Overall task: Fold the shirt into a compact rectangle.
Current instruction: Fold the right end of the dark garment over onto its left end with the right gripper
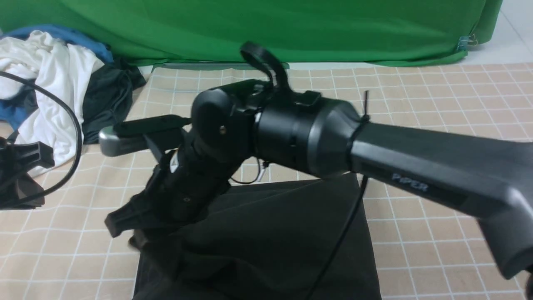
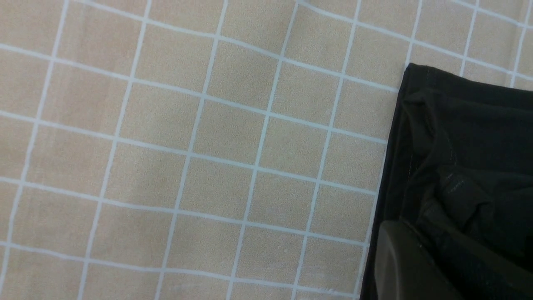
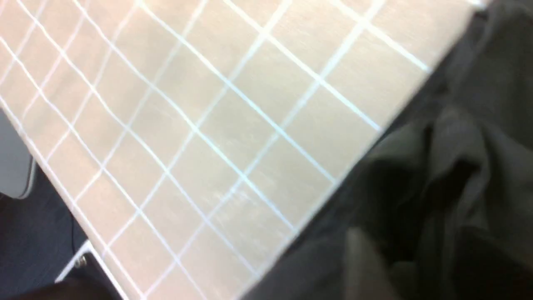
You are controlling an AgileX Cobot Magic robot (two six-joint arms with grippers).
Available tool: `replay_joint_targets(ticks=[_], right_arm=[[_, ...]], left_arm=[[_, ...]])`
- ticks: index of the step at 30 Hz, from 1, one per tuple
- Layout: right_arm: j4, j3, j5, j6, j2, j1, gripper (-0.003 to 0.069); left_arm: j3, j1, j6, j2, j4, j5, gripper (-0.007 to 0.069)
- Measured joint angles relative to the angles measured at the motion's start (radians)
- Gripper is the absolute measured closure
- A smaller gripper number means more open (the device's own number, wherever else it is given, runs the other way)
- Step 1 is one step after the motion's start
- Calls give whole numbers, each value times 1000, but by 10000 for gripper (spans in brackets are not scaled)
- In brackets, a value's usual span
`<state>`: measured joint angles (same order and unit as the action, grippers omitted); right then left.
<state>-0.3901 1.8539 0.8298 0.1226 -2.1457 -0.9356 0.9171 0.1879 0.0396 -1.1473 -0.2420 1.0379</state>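
Note:
The very dark shirt (image 1: 270, 241) lies folded on the checked tablecloth (image 1: 437, 233), its near part running off the bottom of the front view. My right arm crosses over it from the right. The right gripper (image 1: 125, 227) is down at the shirt's left edge, with bunched cloth of the shirt (image 3: 458, 166) around its blurred fingers (image 3: 362, 266), and it is partly open. In the left wrist view one finger (image 2: 399, 266) of the left gripper (image 2: 420, 258) overlaps the shirt's (image 2: 470, 137) layered edge, without touching it. Logo and collar are hidden.
A pile of white, blue and dark grey clothes (image 1: 50, 75) sits at the back left. A green backdrop (image 1: 270, 29) hangs behind the table. A black part of the left arm with a looping cable (image 1: 25, 166) is at the far left. The table's edge (image 3: 54, 196) shows in the right wrist view.

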Motion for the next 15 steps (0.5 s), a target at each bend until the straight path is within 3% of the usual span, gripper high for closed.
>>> replay_joint_targets(ticks=[3, 5, 7, 9, 10, 12, 15], right_arm=[[18, 51, 78, -79, 6, 8, 152], [73, 89, 179, -101, 20, 21, 154], [155, 114, 273, -106, 41, 38, 204], [263, 122, 347, -109, 75, 57, 331], [278, 119, 353, -109, 82, 64, 361], [328, 88, 373, -107, 125, 87, 529], [342, 9, 376, -107, 195, 114, 615]], left_arm=[[0, 0, 19, 0, -4, -2, 606], [0, 0, 34, 0, -23, -3, 606], [0, 0, 69, 0, -65, -3, 606], [-1, 0, 115, 0, -124, -3, 606], [-1, 0, 127, 0, -138, -3, 606], [-1, -3, 195, 0, -223, 2, 606], [-1, -50, 266, 0, -314, 4, 606]])
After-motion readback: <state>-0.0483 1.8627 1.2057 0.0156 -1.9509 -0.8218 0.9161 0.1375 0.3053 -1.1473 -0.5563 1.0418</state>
